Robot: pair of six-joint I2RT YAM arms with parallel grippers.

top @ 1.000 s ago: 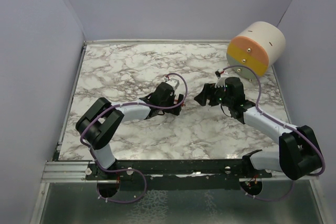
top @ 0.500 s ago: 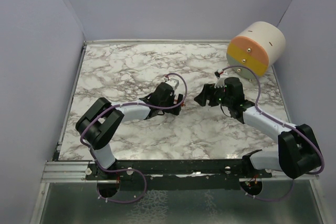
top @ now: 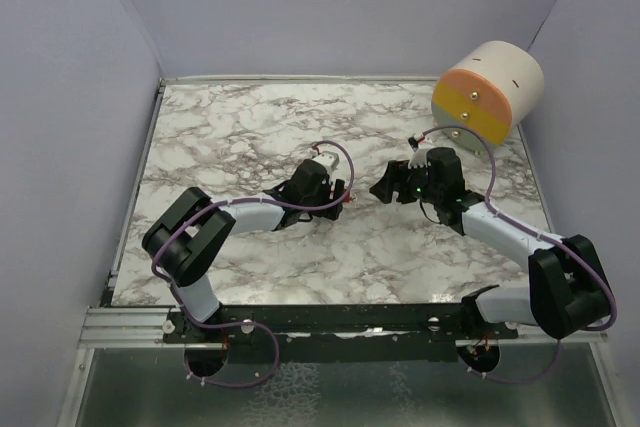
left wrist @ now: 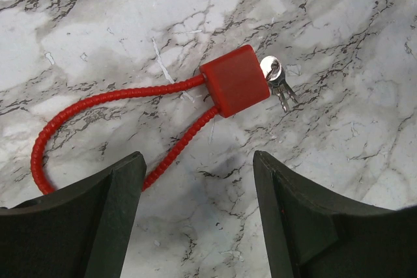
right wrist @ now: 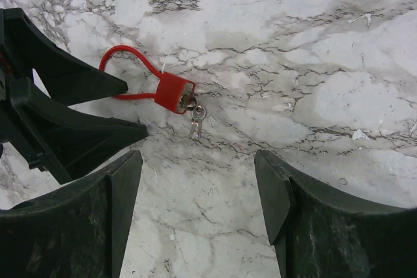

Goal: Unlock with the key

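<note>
A red padlock (left wrist: 234,81) with a red cable shackle (left wrist: 98,99) lies on the marble table. Small silver keys (left wrist: 279,80) hang from the lock body's end. My left gripper (left wrist: 199,219) is open and empty, with the lock just ahead of its fingertips. In the right wrist view the lock (right wrist: 174,92) and keys (right wrist: 197,120) lie ahead of my open, empty right gripper (right wrist: 199,219), and the left gripper's fingers (right wrist: 71,128) sit beside the lock. In the top view the left gripper (top: 340,192) and right gripper (top: 385,187) face each other, and the lock between them is mostly hidden.
A cream, orange and yellow cylinder (top: 487,90) lies on its side at the back right corner. Grey walls enclose the marble table (top: 240,127) on three sides. Purple cables loop over both wrists.
The left gripper has closed slightly. The right arm has barely moved. The lock and keys lie where they were.
</note>
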